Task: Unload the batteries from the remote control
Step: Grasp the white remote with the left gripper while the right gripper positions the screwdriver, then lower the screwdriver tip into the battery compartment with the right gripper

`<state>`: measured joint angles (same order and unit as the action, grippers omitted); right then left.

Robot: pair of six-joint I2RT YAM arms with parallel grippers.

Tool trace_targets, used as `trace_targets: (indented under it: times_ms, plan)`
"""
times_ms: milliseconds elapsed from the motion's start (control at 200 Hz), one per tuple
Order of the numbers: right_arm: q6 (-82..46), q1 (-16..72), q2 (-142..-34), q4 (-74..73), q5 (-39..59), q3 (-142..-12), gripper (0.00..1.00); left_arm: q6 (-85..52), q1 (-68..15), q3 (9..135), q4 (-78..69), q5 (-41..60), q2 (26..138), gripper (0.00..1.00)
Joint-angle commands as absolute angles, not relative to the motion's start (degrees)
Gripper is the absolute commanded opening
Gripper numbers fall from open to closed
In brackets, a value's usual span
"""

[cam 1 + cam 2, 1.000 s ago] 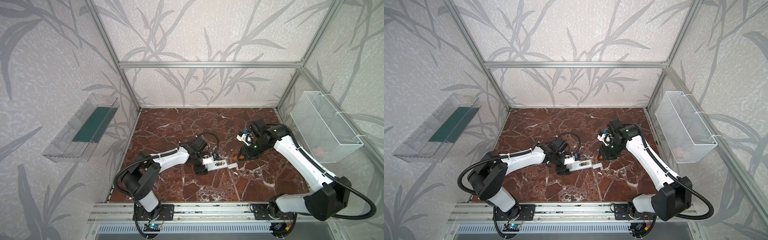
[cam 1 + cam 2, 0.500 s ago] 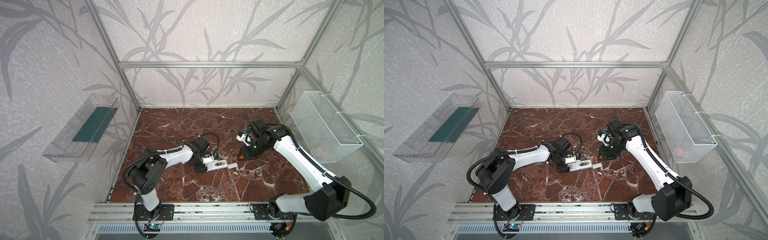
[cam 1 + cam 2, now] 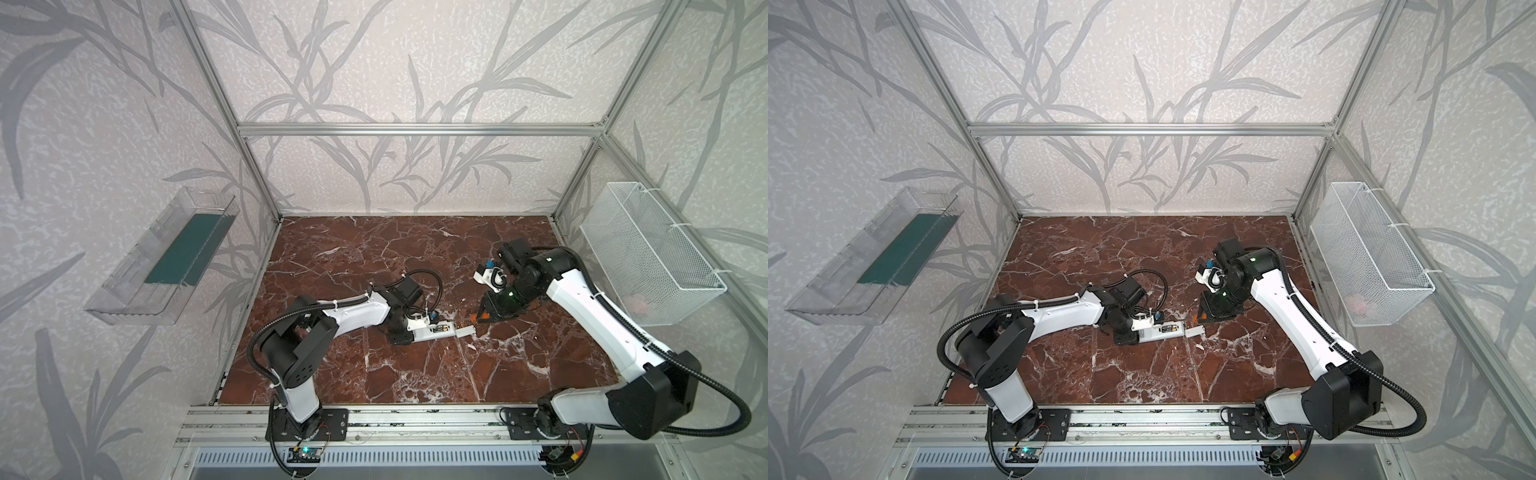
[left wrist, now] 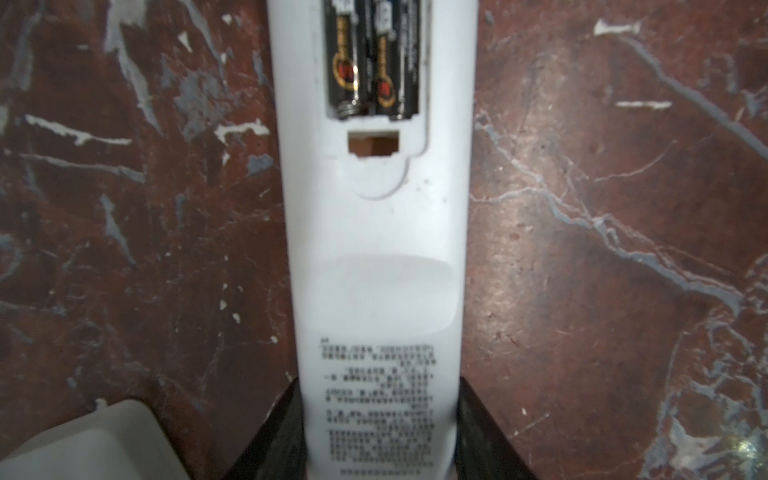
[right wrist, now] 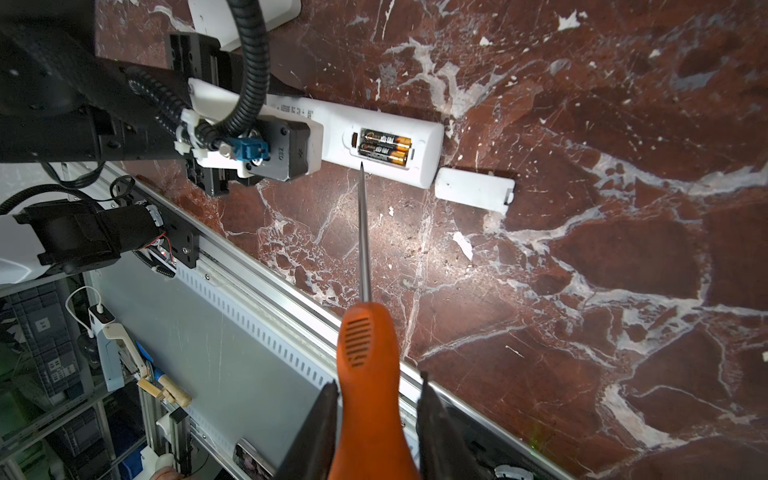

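Note:
The white remote control (image 3: 430,331) (image 3: 1160,331) lies back-up mid-floor, its compartment open. Two dark batteries (image 4: 370,62) (image 5: 384,148) with gold markings sit side by side inside it. Its loose cover (image 5: 473,189) (image 3: 465,331) lies just off the remote's end. My left gripper (image 4: 380,415) (image 3: 409,335) is shut on the remote's printed end, a finger against each side. My right gripper (image 5: 376,399) (image 3: 484,318) is shut on an orange-handled screwdriver (image 5: 368,361). The blade tip hovers at the remote's edge beside the batteries.
A white wire basket (image 3: 648,257) hangs on the right wall and a clear tray (image 3: 162,262) on the left wall. A white object (image 4: 83,440) lies close beside my left gripper. The aluminium rail (image 5: 266,299) runs along the floor's front edge.
My left gripper's jaws have closed in on the remote's end, and the left arm's elbow has swung forward and to the right. The right arm and screwdriver have hardly moved.

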<state>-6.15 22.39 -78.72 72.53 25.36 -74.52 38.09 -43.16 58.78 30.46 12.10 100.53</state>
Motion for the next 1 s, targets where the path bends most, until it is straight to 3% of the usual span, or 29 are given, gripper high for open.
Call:
trace_targets:
  times_ms: [0,520,995]
  plan:
    - [-5.16,22.59,-78.05,75.92,24.88,-76.12,0.0,41.08,-43.51,59.42,34.74,12.72,101.44,0.43]
    - [-4.59,23.26,-80.64,74.35,23.99,-73.86,0.0,44.65,-44.86,57.48,35.19,13.71,99.78,0.34]
    - [-4.67,23.42,-83.5,71.88,23.91,-71.3,0.0,44.3,-45.05,57.57,35.05,12.88,100.52,0.33]
